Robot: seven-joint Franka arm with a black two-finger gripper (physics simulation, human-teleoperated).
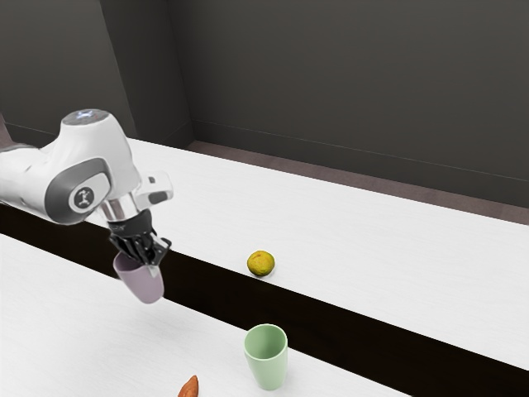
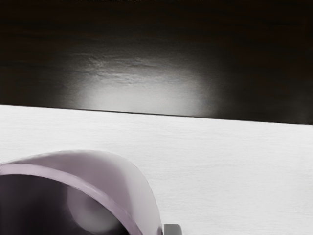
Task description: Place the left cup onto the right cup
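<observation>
Dark grey walls behind; below them a white desk (image 1: 372, 248), crossed lengthwise by a dark trough. Toward the exterior view's left, clamped in the gripper (image 1: 140, 253): the mauve cup (image 1: 142, 283), taken as the task's left cup, pinched at its rim wall with the black fingers parted by little more than that wall, body hanging tilted under the hand and apparently clear of the desk. Close under the hand in the wrist view, the mauve cup (image 2: 98, 196) again, rim and hollow toward the camera, bare desk beyond. Well apart, toward the exterior view's right: the green cup (image 1: 265, 356), upright on the near band of desk, mouth open upward. Also about: a yellow-green citrus fruit (image 1: 261, 263) by the trough's far edge, and an orange carrot-like thing (image 1: 189, 387) near the green cup. Probably light, stiff, thin-walled and smooth, so prone to swing or slide in a rim pinch on 1 side only. Rim wall likely the sound place to hold, leaving the base free. Probably needs levelling before lowering onto the green mouth; liable to tip if set down askew.
</observation>
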